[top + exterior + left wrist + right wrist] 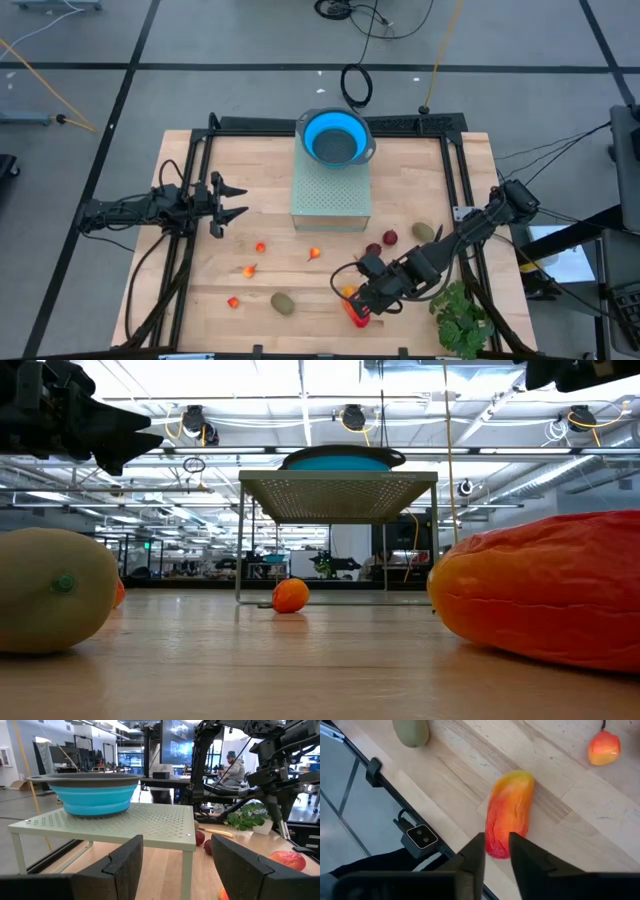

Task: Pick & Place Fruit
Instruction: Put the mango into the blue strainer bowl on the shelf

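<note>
Wood planks make up the table point(200, 290), a pale butcher-block top framed by black rails, standing on a grey floor crossed by dark lines and loose cables. Toward the far middle sits a pale green perforated stand point(331, 195) carrying a blue collapsible bowl point(336, 137). Fruit lies scattered across the near half: small orange-red pieces point(260, 247) left of centre, a brownish-green oval point(283, 302) near the front edge, two dark red round ones point(389, 238) and another greenish oval point(424, 232) to the right of the stand. A leafy green bunch point(462, 318) lies at the near right corner. The larger orange-red oblong point(509, 812) lies on the wood close to the front edge, and the right end effector point(496, 856) hangs directly over its end with fingers a narrow gap apart, not gripping it. The left end effector point(232, 204) hovers over the left side of the table, fingers apart and empty. Beyond the table the room is a bright open workshop with ceiling lights, benches, screens, and a seated person point(234, 768) in a cap.
</note>
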You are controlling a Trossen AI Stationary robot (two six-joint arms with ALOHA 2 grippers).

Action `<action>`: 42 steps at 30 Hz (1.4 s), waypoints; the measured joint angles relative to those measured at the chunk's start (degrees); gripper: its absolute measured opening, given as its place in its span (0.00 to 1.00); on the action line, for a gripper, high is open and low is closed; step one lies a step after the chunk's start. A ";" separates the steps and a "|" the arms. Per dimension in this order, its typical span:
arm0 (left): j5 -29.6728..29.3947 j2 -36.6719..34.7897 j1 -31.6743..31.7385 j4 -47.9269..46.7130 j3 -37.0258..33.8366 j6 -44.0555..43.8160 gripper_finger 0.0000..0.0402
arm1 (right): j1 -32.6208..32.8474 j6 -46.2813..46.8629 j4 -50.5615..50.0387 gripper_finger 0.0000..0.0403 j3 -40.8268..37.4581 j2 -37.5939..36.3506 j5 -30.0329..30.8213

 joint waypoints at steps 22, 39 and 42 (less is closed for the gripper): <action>-0.04 0.00 0.00 0.00 0.00 0.00 0.58 | 0.00 0.61 0.87 0.67 -0.02 0.00 -0.08; -0.04 0.00 0.00 0.02 0.00 0.00 0.58 | 0.00 0.20 3.02 0.69 -0.04 0.00 -1.95; -0.04 0.00 0.00 0.02 0.00 0.00 0.58 | 0.00 -1.09 3.11 0.69 -0.04 0.00 -2.61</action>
